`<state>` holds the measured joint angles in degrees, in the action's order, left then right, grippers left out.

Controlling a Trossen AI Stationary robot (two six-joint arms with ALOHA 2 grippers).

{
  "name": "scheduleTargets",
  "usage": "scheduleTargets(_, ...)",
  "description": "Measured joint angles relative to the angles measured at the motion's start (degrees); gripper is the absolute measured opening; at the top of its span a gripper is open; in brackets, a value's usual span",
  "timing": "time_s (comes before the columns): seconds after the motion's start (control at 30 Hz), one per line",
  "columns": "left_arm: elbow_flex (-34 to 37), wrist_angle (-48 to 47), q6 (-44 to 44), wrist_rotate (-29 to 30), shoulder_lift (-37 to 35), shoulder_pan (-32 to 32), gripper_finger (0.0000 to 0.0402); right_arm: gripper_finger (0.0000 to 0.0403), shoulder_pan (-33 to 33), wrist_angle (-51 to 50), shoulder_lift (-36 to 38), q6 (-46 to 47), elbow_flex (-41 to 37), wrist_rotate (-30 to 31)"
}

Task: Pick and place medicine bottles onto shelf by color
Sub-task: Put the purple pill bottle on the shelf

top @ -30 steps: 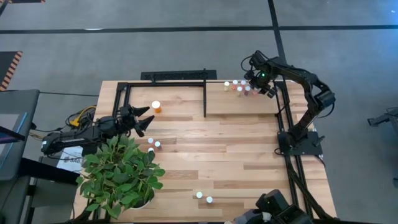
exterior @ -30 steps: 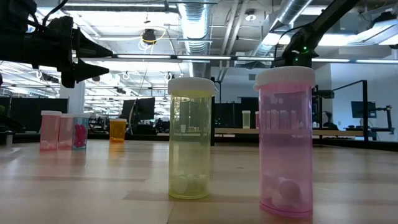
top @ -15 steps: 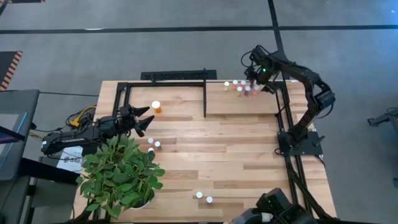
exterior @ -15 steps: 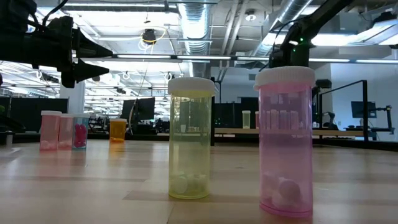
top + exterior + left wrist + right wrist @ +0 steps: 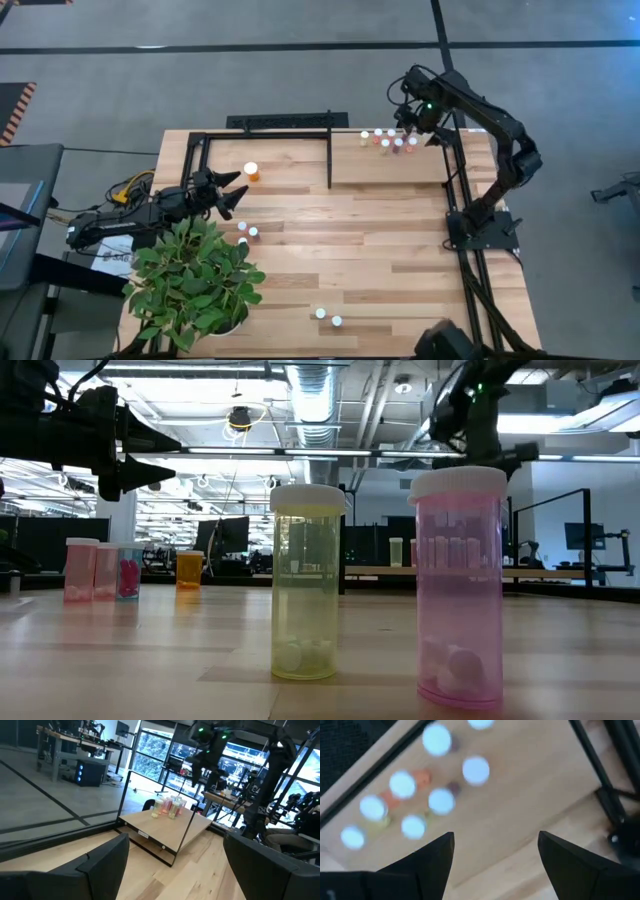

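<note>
Right gripper (image 5: 418,118) hangs above the far right corner of the shelf (image 5: 400,170), over the cluster of small bottles (image 5: 385,140) standing there. Its wrist view looks straight down: eight white caps (image 5: 440,800) below and ahead of the two dark fingers (image 5: 427,865), which are spread wide with nothing between them. Jaws empty, so the last bottle carried appears to be set down already.

Left gripper (image 5: 232,193) waits well above the left side of the table, beside the plant (image 5: 195,275). Fingers parted, holding nothing; the left wrist view shows bare gap between them and the shelf cluster far off.

Bottles not yet on the right-hand board:
- larger orange bottle (image 5: 251,172), upright on the left framed section, just beyond the left gripper's tips.
- a small group (image 5: 247,233) near the plant's edge, close to the left gripper.
- a yellow bottle (image 5: 306,585) and a pink bottle (image 5: 460,590) at the near table edge, upright, side by side, large in the low view.

All stand with long axis vertical, caps up, so a grasp would come from above or from the side at cap height.

Judgement: the left arm is much nearer the orange bottle and the group by the plant; the right arm is well apart from every loose bottle. The near-edge pair sits roughly midway between both bases, slightly toward the right arm's side.
</note>
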<state>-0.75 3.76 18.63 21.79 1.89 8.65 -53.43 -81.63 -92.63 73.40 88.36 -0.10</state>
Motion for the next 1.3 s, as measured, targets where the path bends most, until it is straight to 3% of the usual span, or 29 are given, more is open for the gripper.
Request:
scheduleTargets(0.2,0.02,0.00,0.00,0.01,-0.01,0.02,0.0312,0.0311,8.34,-1.26,6.68,9.80,0.00,1.84)
scheduleTargets(0.5,0.02,-0.01,0.00,0.01,-0.02,0.00,0.0312,0.0311,26.53,-6.91,11.70,20.15,-2.98,5.79)
scheduleTargets(0.73,0.02,-0.01,0.00,-0.01,-0.02,0.01,0.0312,0.0311,49.08,-6.04,13.94,38.30,-11.74,2.96)
scheduleTargets(0.93,0.01,0.00,0.00,-0.01,-0.02,0.00,0.0312,0.0311,67.27,5.87,12.71,53.86,-14.97,3.29)
scheduleTargets(1.1,0.00,-0.01,0.00,-0.01,-0.02,0.00,0.0312,0.0311,73.19,13.87,6.78,60.98,-14.94,2.62)
scheduleTargets(1.3,0.00,0.01,0.00,-0.01,-0.02,0.00,0.0312,0.0311,74.08,19.30,-1.21,55.28,-9.88,-2.43)
